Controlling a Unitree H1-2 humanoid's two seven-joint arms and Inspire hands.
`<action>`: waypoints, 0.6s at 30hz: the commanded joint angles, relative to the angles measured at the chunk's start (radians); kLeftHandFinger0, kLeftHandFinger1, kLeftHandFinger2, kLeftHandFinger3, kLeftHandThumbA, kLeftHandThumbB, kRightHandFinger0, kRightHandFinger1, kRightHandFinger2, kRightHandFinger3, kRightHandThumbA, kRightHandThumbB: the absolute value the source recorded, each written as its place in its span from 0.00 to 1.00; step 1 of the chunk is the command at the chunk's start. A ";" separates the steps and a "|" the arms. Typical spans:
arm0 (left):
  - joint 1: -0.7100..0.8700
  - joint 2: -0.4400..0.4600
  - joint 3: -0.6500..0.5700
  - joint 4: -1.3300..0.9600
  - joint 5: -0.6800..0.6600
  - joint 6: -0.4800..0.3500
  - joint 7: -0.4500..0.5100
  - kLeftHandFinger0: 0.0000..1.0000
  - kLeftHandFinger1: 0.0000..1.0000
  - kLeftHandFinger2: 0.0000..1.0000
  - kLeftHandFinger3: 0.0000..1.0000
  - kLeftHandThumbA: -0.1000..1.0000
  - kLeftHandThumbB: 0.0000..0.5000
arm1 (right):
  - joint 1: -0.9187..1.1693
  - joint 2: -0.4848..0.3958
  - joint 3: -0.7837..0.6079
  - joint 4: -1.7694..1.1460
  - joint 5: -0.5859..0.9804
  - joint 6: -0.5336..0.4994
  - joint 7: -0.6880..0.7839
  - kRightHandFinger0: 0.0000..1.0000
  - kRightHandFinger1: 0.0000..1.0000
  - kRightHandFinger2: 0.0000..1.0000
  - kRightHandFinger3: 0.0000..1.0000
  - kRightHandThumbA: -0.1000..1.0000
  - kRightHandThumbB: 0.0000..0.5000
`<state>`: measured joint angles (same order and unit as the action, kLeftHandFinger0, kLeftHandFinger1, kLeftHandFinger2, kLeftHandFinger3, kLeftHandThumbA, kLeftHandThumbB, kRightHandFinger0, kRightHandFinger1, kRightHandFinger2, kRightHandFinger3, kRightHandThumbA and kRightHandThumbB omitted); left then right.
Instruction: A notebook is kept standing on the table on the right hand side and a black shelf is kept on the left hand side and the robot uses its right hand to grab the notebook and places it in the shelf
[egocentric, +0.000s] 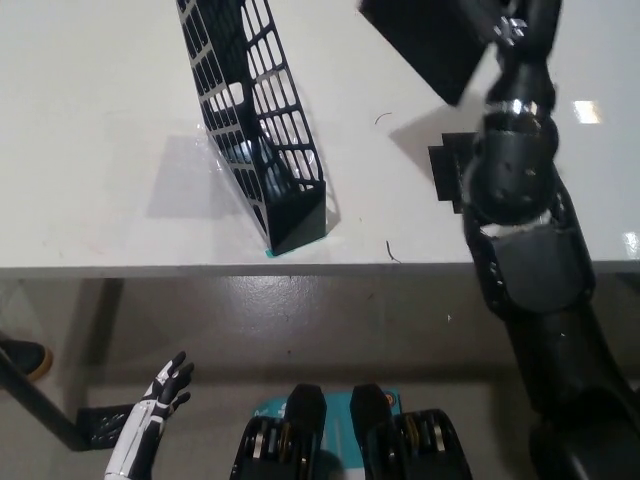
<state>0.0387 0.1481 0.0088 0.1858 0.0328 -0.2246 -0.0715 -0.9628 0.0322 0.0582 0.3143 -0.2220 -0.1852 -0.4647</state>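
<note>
Right hand (515, 25) clamped on the notebook (425, 40), aloft right of the shelf (255, 120)

The black right hand (515, 25) holds the notebook (425, 40) tilted in the air above the tabletop (90, 120), near the picture's top edge. The black shelf (255, 120) stands well apart to its left. The white left hand (160, 395) hangs below the tabletop edge, fingers (178, 368) spread
</note>
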 joint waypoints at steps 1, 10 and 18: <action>-0.013 0.020 -0.002 -0.021 0.013 -0.020 -0.004 1.00 1.00 1.00 1.00 1.00 0.27 | -0.223 0.051 0.061 -0.144 -0.152 0.044 0.016 0.00 0.22 0.67 0.80 0.00 0.22; -0.017 0.021 -0.003 -0.020 0.018 -0.023 -0.004 1.00 1.00 1.00 1.00 1.00 0.27 | -0.269 0.109 0.084 -0.111 -0.177 0.055 0.005 0.00 0.19 0.66 0.80 0.00 0.21; -0.012 0.022 -0.003 -0.024 0.017 -0.030 -0.007 1.00 1.00 1.00 1.00 1.00 0.25 | -0.299 0.129 0.087 0.078 -0.231 -0.017 -0.065 0.00 0.19 0.66 0.83 0.00 0.21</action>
<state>0.0324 0.1548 0.0083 0.1828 0.0473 -0.2253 -0.0718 -1.1746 0.1487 0.1444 0.3422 -0.4025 -0.1480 -0.4742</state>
